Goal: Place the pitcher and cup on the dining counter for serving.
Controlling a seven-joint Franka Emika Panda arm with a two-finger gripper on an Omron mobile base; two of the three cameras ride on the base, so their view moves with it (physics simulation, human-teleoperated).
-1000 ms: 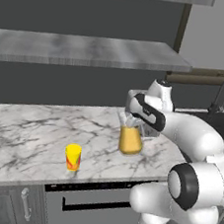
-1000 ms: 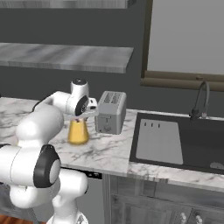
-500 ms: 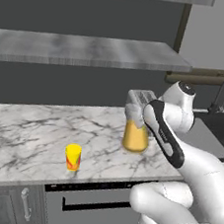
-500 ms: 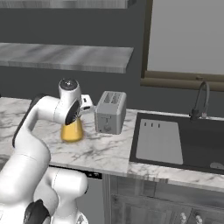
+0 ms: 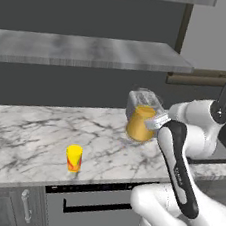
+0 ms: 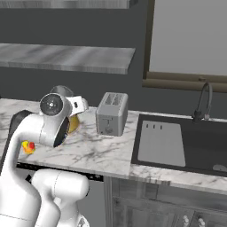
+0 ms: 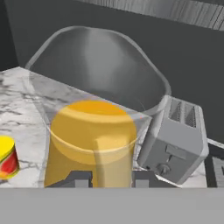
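Note:
The pitcher (image 5: 141, 122), clear glass with amber liquid, hangs slightly tilted just above the wall-backed marble worktop (image 5: 26, 139). My gripper (image 5: 157, 123) is shut on its side. In the hand view the pitcher (image 7: 93, 131) looms close, with my gripper (image 7: 109, 180) at its side and a dark fingertip on either side. In the right base view, amber of the pitcher (image 6: 73, 124) peeks out behind my arm. The cup (image 5: 73, 159), yellow with a red mark, stands near the worktop's front edge, left of the pitcher, and appears again (image 7: 6, 157) (image 6: 29, 146). The dining counter is out of view.
A grey toaster (image 6: 111, 113) stands just right of the pitcher against the wall. Beyond it lie a dark sink (image 6: 177, 142) and its faucet (image 6: 204, 100). A shelf (image 5: 87, 51) hangs above the worktop. My own arm (image 5: 179, 163) crosses the worktop's front edge.
The pitcher has risen off the worktop in my grip and tilted a little. My arm has swung and folded into a new pose. The cup has not moved.

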